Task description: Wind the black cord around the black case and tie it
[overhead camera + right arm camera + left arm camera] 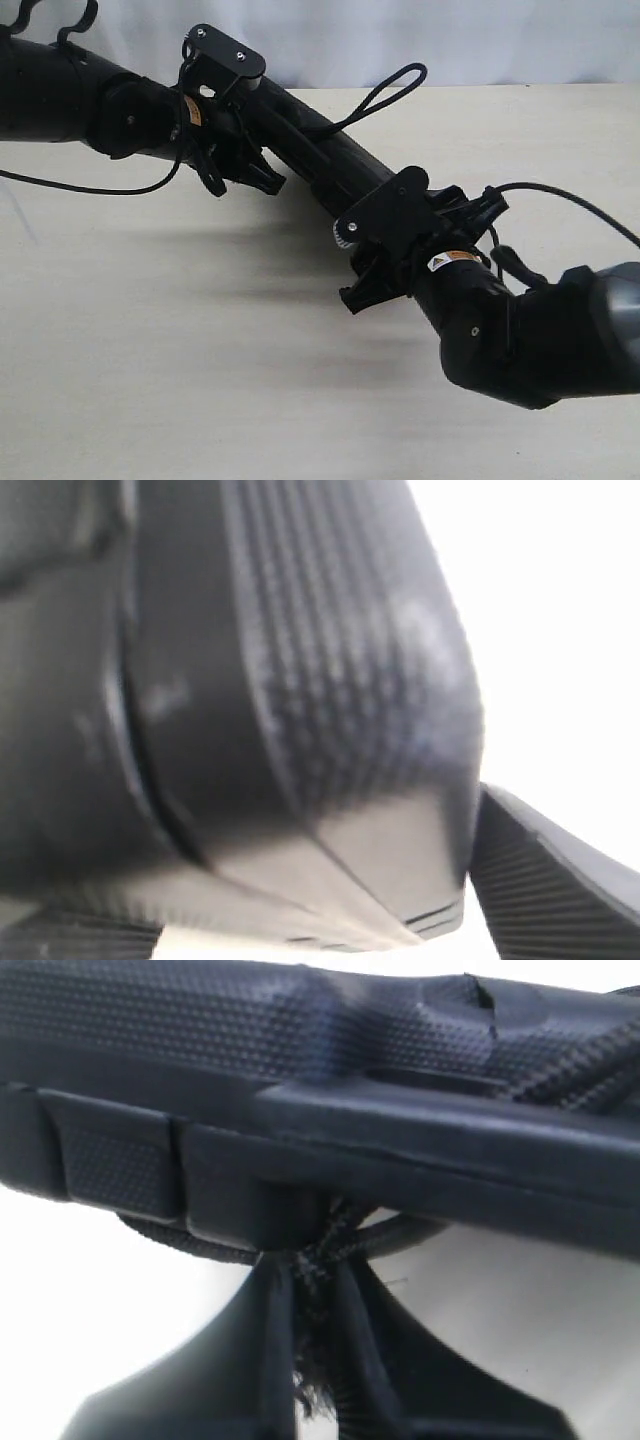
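Two arms on one item. Which has what?

The left gripper (243,182) is pinched tight on the long thin black braided cord (395,1235). Its fingers (240,1360) meet on the cord right under the edge of the flat rectangular matte black plastic case (320,150), and the frayed tip pokes out between them. The right gripper (365,285) stands wide astride the case's other end. Its wrist view is blurred, so I cannot tell whether the jaws press the case or merely flank it.

And where does the case lie?

Slantwise over the pale table (150,350), with its long axis running straight from the left gripper to the right one, so each arm sits at one end. It hangs clear of the table.

Which relation governs the next move?

The cord against that axis, in my judgement. One end is at the left gripper on the near edge, and a slack loop of cord shows beyond the far edge, about midway along the case. The left arm is the nearer to the working end. For a tie, I would expect that end to go crosswise over the case towards the loop.

Risk?

The pinch sits close to the frayed tip and could slip off.
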You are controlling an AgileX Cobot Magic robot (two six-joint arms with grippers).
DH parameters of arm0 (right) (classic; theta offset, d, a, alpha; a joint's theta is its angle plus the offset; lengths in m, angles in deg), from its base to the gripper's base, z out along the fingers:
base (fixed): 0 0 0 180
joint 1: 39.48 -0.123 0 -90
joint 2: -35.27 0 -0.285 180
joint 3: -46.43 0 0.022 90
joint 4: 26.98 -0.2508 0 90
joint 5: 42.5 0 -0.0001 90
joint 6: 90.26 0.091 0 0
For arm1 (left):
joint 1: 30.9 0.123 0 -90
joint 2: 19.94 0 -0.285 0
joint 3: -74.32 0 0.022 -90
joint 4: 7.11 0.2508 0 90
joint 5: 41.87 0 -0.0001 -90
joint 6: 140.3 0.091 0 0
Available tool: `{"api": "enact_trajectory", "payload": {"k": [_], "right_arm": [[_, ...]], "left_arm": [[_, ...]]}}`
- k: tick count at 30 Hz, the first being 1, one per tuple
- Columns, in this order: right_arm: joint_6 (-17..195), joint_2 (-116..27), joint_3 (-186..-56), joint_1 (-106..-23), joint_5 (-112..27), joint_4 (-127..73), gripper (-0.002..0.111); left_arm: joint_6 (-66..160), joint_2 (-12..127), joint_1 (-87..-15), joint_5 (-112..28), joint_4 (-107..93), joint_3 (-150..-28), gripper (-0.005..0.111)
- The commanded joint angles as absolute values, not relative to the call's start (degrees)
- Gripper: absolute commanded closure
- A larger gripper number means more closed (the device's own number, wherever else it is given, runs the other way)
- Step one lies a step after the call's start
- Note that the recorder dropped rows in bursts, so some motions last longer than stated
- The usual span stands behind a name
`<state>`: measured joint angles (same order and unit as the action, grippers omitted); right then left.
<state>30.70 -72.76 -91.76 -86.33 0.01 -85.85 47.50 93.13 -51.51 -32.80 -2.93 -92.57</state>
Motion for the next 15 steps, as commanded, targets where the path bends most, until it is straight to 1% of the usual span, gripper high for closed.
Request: {"api": "enact_trajectory", "payload": {"k": [1,12,15], "right_arm": [[30.0,-69.0,-91.7,-86.2,-5.9,-86.4,0.036],[30.0,-54.8,-91.6,-86.2,-24.9,-87.6,0.036],[30.0,-52.7,-91.4,-86.2,-26.5,-87.6,0.036]], "left_arm": [[47.1,93.2,-51.6,-35.0,-3.5,-92.9,0.107],[47.1,93.2,-51.6,-35.2,-3.5,-92.9,0.107],[47.1,93.2,-51.6,-35.2,-3.5,-92.9,0.107]]}}
